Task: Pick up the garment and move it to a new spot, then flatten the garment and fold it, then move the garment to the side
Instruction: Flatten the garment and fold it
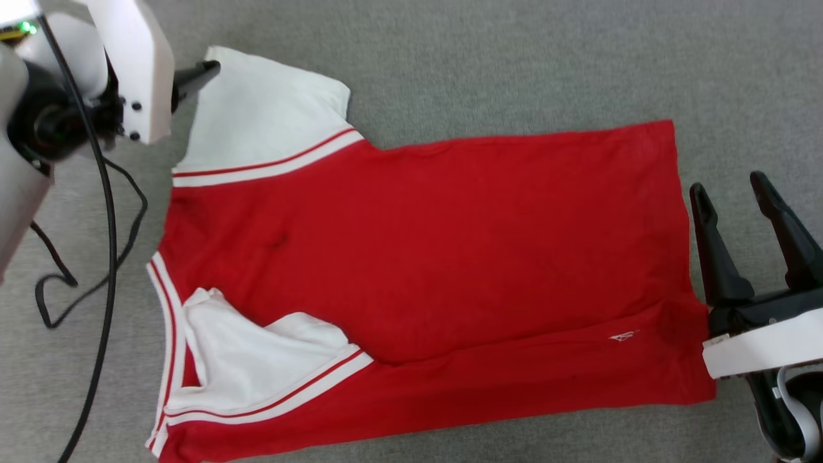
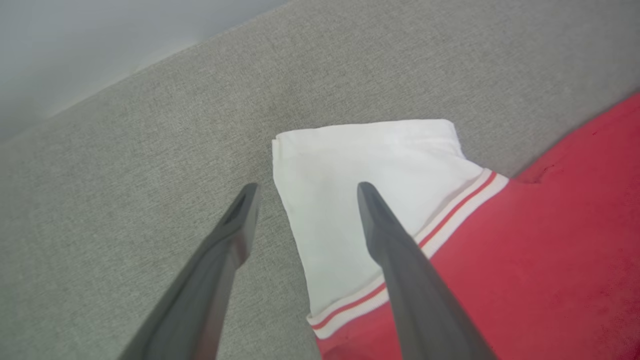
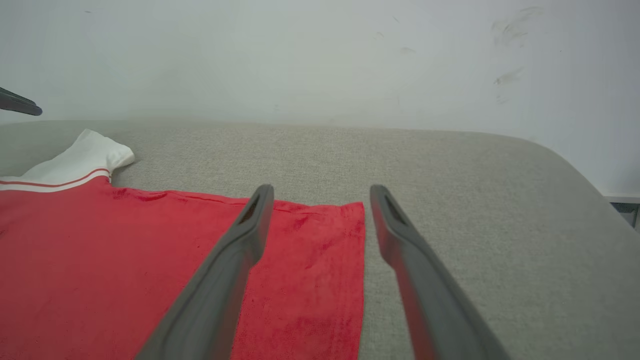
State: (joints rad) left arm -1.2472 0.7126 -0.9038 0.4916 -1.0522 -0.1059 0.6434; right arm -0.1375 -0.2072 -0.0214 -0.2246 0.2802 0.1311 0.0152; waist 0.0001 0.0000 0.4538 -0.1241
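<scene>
Hovering at the far left, the left gripper (image 2: 306, 187) hangs released and empty over the far sleeve's edge; the garment (image 1: 418, 257) lies spread on the grey surface (image 1: 514, 64), its near sleeve folded inward; at the right, the right gripper (image 1: 728, 183) stands released just beside the hem.

Bright even light, soft faint shadows, wrist views hazy toward top

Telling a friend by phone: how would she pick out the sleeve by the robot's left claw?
On the grey surface lies a red garment, spread out. Its far white sleeve sticks out flat beside the open left gripper; the near sleeve is rumpled and folded in against the red body.
</scene>
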